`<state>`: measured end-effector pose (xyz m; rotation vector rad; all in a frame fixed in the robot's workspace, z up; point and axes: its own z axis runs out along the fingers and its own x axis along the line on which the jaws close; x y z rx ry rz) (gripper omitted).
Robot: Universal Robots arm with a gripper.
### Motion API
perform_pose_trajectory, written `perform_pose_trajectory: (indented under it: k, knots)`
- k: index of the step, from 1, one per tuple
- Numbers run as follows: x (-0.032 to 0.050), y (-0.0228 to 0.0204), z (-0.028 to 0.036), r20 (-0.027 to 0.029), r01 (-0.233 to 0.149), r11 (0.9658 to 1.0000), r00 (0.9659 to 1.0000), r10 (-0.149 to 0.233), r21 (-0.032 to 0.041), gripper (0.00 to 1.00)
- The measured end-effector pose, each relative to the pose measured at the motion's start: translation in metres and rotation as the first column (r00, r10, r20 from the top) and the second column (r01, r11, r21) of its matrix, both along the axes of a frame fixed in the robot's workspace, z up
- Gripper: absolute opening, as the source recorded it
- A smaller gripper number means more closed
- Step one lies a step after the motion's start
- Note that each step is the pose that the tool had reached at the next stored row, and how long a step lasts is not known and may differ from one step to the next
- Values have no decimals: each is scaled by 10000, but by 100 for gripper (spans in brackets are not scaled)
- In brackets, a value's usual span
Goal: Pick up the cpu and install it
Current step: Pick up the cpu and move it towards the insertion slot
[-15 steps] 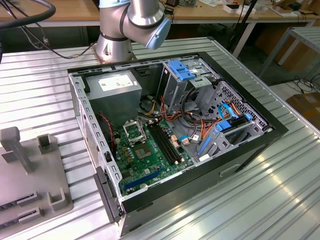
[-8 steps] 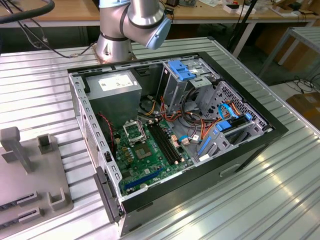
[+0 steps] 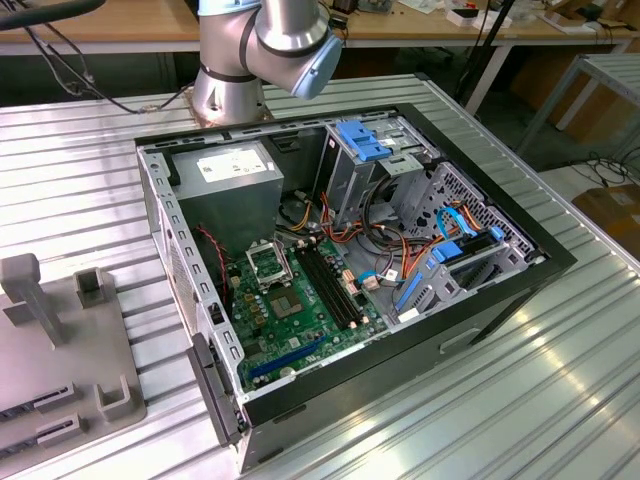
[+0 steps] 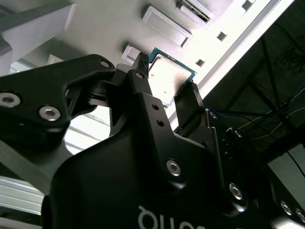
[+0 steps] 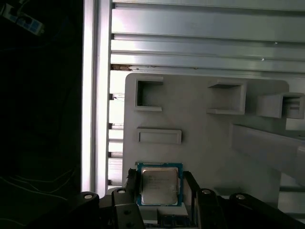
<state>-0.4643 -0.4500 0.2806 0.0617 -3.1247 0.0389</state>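
black two-finger gripper (image 4: 167, 78): jaws closed on two opposite edges of the small square cpu (image 5: 159, 186), silver-grey metal top, green rim. chip is square, so no long axis; its metal top faces the first wrist view. it sits over the pale grey moulded tray (image 5: 205, 143) on the ribbed metal table (image 5: 200, 28).

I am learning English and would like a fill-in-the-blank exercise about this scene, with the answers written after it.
The gripper has the ___ between its fingers. The motherboard inside the computer case is ___ in colour. The grey tray lies at the exterior view's ___ of the case.
Missing words: cpu; green; left.
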Motion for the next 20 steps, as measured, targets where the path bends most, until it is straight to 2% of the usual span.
perform_pose_trajectory:
  k: [20]
  knots:
    - [1, 0, 115, -10, 0, 10000, 10000, 0, 0, 47]
